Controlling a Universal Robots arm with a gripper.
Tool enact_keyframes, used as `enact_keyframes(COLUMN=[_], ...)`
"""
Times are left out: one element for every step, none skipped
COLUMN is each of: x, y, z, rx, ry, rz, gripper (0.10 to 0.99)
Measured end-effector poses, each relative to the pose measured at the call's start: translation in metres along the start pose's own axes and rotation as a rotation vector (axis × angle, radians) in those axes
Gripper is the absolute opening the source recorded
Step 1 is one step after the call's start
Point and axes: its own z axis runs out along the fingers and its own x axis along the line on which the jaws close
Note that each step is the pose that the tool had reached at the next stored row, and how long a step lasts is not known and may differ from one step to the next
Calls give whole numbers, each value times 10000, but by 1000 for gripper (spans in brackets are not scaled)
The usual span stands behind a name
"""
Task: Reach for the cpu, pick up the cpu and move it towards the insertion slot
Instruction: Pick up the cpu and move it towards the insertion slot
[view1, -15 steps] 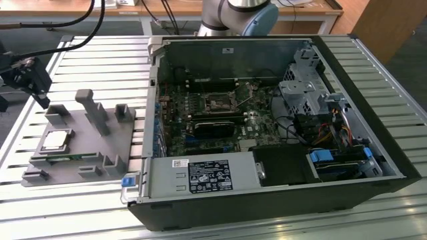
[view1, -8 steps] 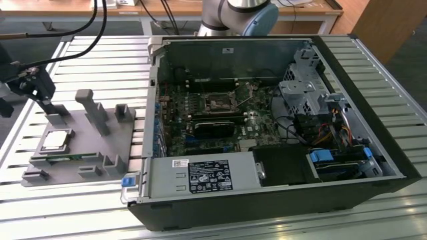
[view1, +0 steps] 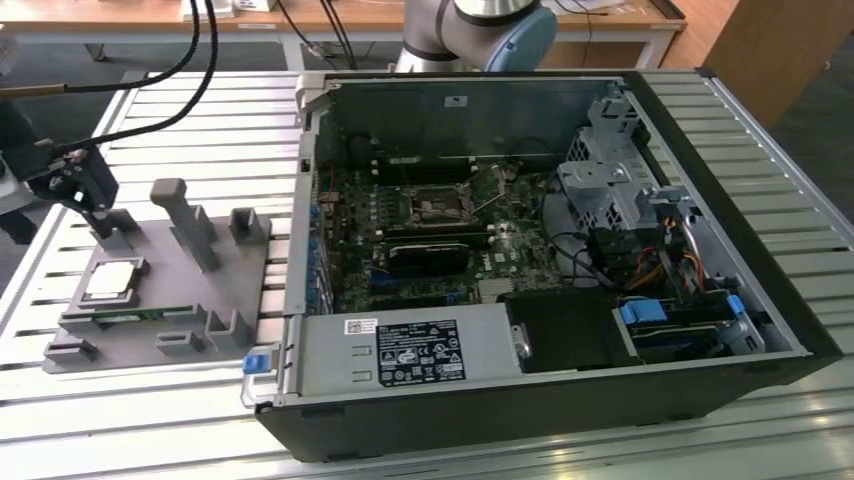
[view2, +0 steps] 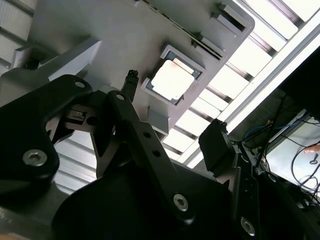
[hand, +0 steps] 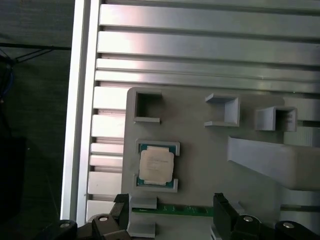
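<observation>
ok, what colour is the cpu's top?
Silvery-white metal on the cpu, with a thin greenish edge around it; it shows best in the first wrist view.

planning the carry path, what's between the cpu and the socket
In the exterior view, grey posts and the case wall stand between cpu and socket.

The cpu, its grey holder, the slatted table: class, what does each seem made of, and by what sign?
The cpu: metal lid, seemingly; pale silvery sheen, greenish board rim. The grey holder: probably plastic; dull, even grey, no glints. The slatted table: likely aluminium; bright streaked reflections.
</observation>
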Motion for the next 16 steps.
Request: enact_keyframes(x=[3, 6, 10, 15, 23, 30, 38, 47, 54, 61, 67, 70, 74, 77, 78, 79], y=[0, -1, -1, -2, -2, -2, -3, -3, -4, -4, -5, -6, -6, -6, -7, -8], z=[18, 36, 54, 72, 91, 110, 127, 145, 163, 181, 200, 219, 237, 255, 273, 291], rx=[0, 0, 0, 0, 1, 0, 1, 1, 1, 0, 1, 0, 1, 0, 0, 1], ry=[0, 0, 0, -1, 0, -1, 0, 1, 1, 0, 0, -1, 0, -1, -1, 0], rz=[1, 0, 1, 1, 2, 2, 1, 2, 2, 1, 1, 0, 0, 1, 1, 1], gripper=[765, 765, 765, 765, 765, 765, 765, 765, 765, 765, 765, 765, 765, 765, 765, 765])
